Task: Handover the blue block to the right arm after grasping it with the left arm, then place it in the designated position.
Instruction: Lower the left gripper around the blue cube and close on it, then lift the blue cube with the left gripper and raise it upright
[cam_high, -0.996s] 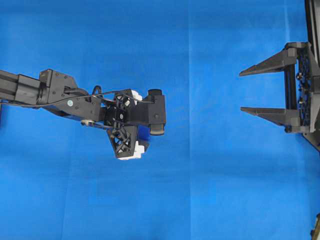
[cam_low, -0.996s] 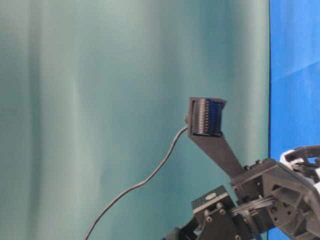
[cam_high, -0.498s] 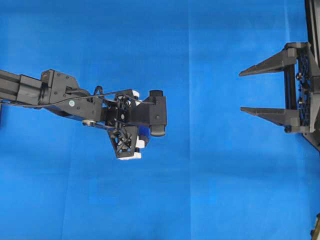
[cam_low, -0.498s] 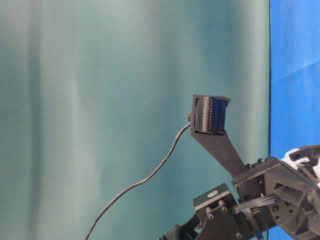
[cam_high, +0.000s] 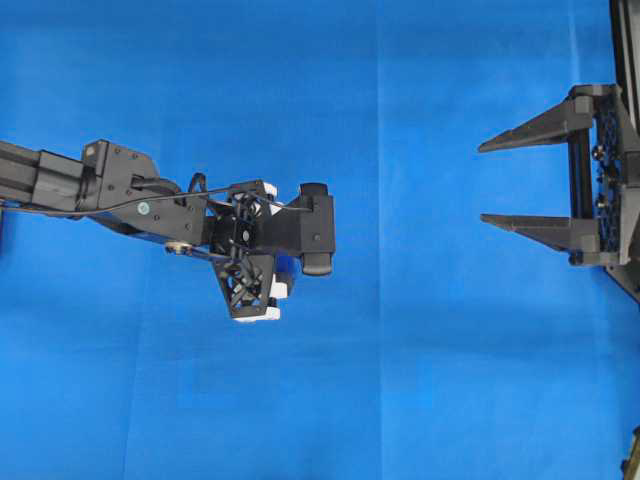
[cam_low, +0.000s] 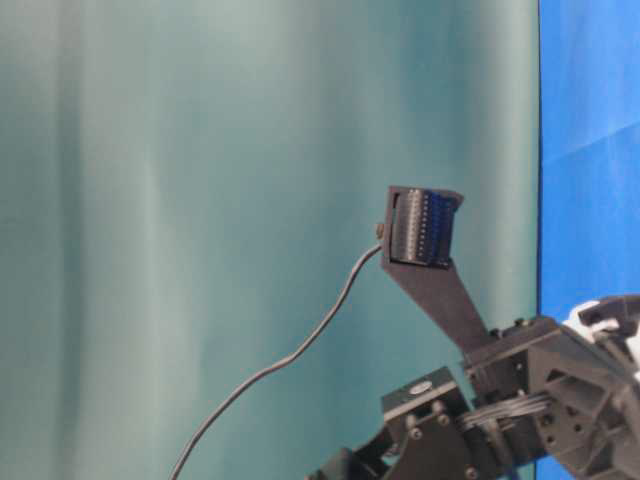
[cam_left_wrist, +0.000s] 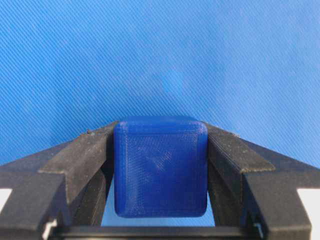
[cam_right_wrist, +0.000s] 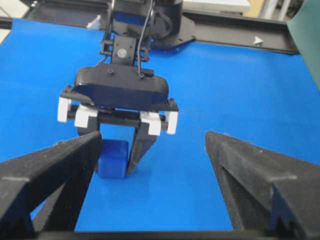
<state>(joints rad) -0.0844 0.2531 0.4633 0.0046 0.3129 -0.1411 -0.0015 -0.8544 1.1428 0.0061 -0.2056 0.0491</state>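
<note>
The blue block (cam_left_wrist: 160, 167), a small dark-blue cube, fills the gap between the left arm's two black fingers (cam_left_wrist: 80, 160), which press on both its sides. My left gripper (cam_left_wrist: 160, 124) is shut on it. From the right wrist view the blue block (cam_right_wrist: 112, 159) sits low at the blue cloth under the left gripper (cam_right_wrist: 116, 150) with its white mounts. From overhead the left gripper (cam_high: 270, 255) points down left of centre and partly hides the block. The right arm's gripper (cam_high: 482, 183) stands open at the right edge, far from the block, with nothing between its fingers (cam_right_wrist: 50, 165).
Blue cloth (cam_high: 420, 380) covers the table, with a fold line down the middle. Black frame rails (cam_right_wrist: 225, 30) run along the far side behind the left arm. At table level, a teal curtain (cam_low: 200, 200), a hanging cable (cam_low: 290, 355) and the left arm's camera mount (cam_low: 420, 232) show.
The left gripper's jaws have come together on the blue block; its white finger mounts moved inward. In the last half second almost nothing moved. The right gripper has stayed still and open.
</note>
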